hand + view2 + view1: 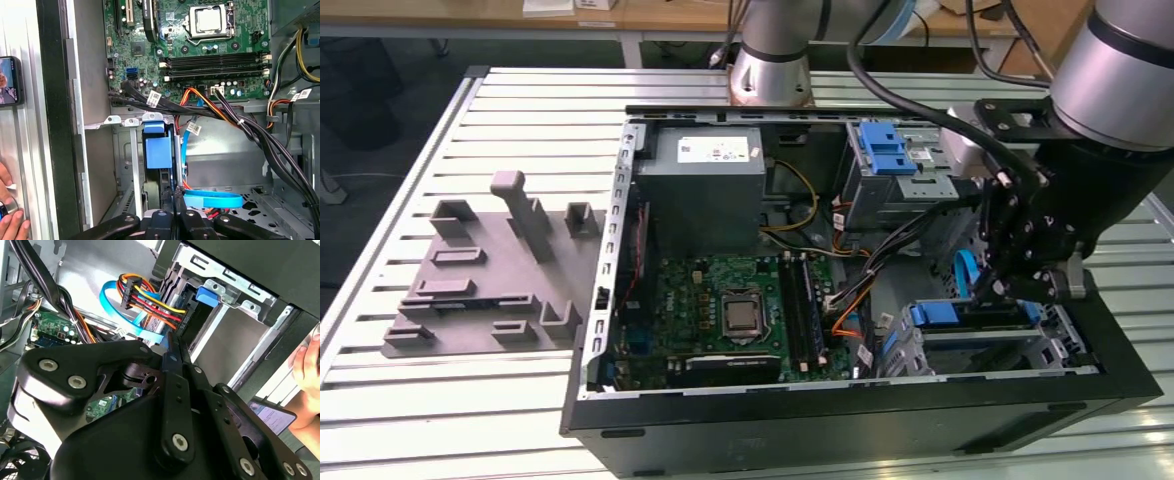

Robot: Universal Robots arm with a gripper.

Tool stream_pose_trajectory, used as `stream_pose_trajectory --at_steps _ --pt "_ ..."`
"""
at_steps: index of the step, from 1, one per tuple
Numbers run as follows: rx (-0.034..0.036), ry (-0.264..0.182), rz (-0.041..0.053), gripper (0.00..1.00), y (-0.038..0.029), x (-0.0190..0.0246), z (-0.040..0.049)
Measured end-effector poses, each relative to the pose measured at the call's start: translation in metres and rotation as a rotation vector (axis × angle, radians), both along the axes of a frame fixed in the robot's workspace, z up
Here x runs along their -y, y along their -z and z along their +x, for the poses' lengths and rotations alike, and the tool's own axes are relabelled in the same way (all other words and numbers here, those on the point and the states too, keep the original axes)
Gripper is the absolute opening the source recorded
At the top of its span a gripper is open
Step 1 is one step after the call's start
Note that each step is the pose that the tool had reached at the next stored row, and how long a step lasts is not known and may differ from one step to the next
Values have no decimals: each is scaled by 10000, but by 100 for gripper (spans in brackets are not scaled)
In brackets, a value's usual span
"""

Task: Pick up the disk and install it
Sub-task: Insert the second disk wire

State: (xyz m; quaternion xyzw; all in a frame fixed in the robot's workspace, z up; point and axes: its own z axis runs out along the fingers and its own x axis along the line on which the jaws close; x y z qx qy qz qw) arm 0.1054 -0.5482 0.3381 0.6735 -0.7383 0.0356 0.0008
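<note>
Gripper (173,200) fingers pressed together, holding nothing, just behind one disk (159,152) seated in its bay. First wrist view adds one motherboard (200,45) at 12 o'clock.

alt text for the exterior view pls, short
A robot arm reaches into an open computer case lying on a slatted metal table, its hand low at a drive bay with a blue tab on the exterior view's right. The green motherboard sits mid-case; a grey parts tray lies on the exterior view's left.
</note>
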Motion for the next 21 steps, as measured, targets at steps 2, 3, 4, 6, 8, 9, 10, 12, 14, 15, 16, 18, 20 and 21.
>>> stream_pose_trajectory --at_steps 2,3,4,6,8,9,10,12,14,15,16,18,20,21 --pt "0 -2 0 15 12 0 5" --pt "0 -3 0 15 18 0 9" --pt "0 -2 -1 15 21 0 12" --pt "0 -1 -4 15 25 0 16" --pt "0 -1 -1 15 32 0 22" --pt "0 -2 0 15 35 0 25" --pt "0 -1 -1 15 38 0 27" --pt "0 -1 2 15 42 0 29" --pt "0 -1 13 15 44 0 30" --pt "0 -1 19 15 44 0 30" --pt "0 -1 30 15 43 0 30" --pt "0 -1 47 15 34 0 30" --pt "-1 -1 46 15 16 0 30" --pt "-2 -1 47 15 6 0 30"
